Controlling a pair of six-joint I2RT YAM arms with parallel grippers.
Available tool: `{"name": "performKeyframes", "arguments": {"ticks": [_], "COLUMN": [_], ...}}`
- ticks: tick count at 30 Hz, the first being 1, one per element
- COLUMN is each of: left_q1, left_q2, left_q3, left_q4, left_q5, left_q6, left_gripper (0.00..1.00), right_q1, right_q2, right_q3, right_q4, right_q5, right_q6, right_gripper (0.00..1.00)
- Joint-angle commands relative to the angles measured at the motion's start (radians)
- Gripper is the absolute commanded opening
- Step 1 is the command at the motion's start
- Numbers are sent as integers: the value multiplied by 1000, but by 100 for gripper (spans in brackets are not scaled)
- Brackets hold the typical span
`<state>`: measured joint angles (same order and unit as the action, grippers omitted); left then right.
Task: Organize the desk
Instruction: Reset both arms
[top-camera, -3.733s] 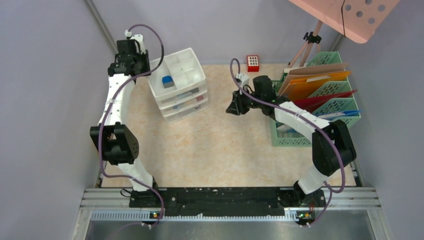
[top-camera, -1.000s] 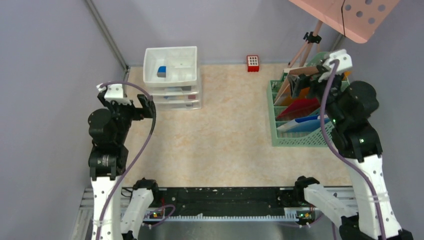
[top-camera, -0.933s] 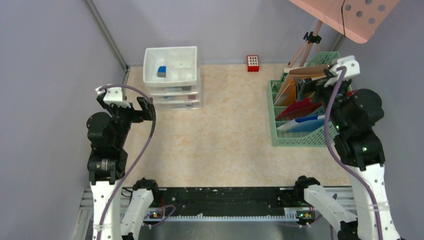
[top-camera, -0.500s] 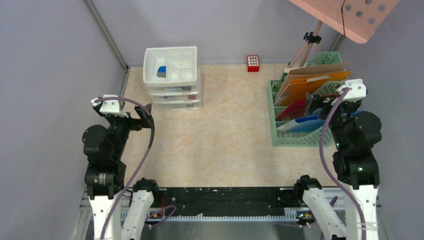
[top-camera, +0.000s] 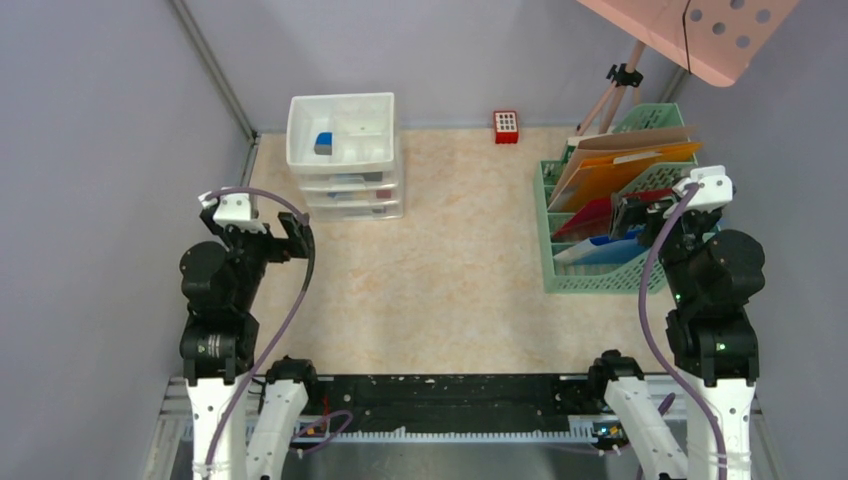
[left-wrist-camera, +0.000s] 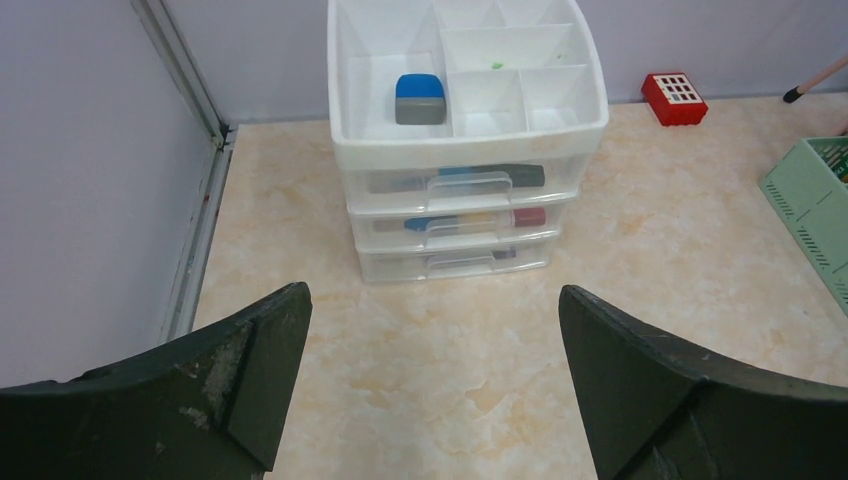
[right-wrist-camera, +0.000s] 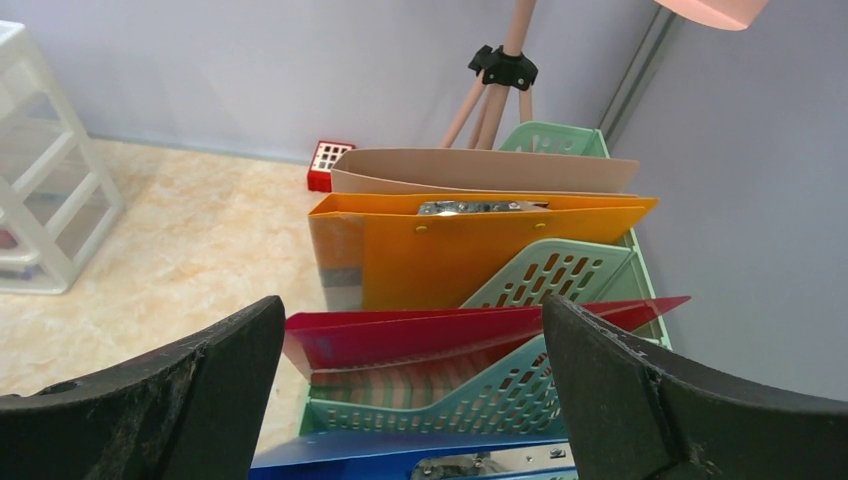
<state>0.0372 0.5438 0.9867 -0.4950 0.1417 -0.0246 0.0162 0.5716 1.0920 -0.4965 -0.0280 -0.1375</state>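
The beige marbled desk (top-camera: 450, 290) spreads out below the left gripper (left-wrist-camera: 432, 295), its fingers wide apart and empty, facing a white drawer unit (left-wrist-camera: 465, 150) at the far left corner. The right gripper (right-wrist-camera: 410, 300), equally spread and empty, looks onto a green file rack (right-wrist-camera: 560, 270) holding coloured folders (right-wrist-camera: 450, 255) on the right side.

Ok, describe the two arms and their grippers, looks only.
The left arm and right arm alternate white links with bulky black joint housings. Each carries a looping purple cable and a white wrist block. The left gripper and right gripper have broad, dark, wedge-shaped fingers, scuffed pale at the edges.
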Motion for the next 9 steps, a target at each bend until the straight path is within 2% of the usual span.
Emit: {"name": "performKeyframes", "arguments": {"ticks": [1,9], "left_q1": [6,5], "left_q2": [5,8], "left_q3": [-9,-23], "left_q4": [37,39], "left_q5": [-2,-3], "left_q6": [-7,-5], "left_gripper": [99,99], "right_q1": [-13,-41], "right_q2": [1,6], "right_q3": [15,10], "right_q4": [5,2], "right_q5": [-13,-34], "right_q6": [6,2], "right_gripper": [98,98]}}
